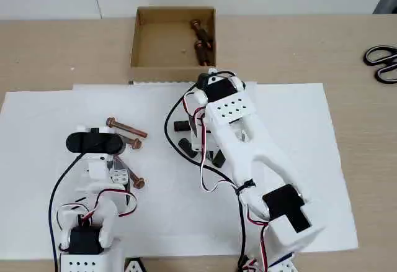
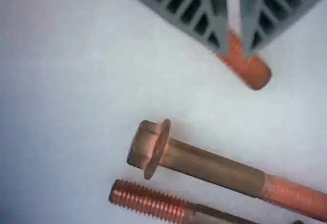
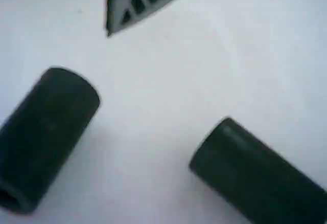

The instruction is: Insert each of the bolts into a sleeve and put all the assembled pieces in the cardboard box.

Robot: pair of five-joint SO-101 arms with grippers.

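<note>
Left tool (image 2: 234, 42) is clamped on a copper threaded bolt (image 2: 246, 69); two more copper bolts (image 2: 204, 165) are laid beside it on white paper (image 1: 310, 160). Right tool (image 3: 132, 6), grip state unreadable, is held near two black cylindrical sleeves (image 3: 48, 137). Assembled pieces (image 1: 201, 39) are seen inside the brown cardboard box (image 1: 133, 42).

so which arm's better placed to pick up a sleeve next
Right. Two black sleeves lie close under the right arm, as its wrist view shows. The left hand is over the bolts and looks shut on one bolt's threaded end.
</note>
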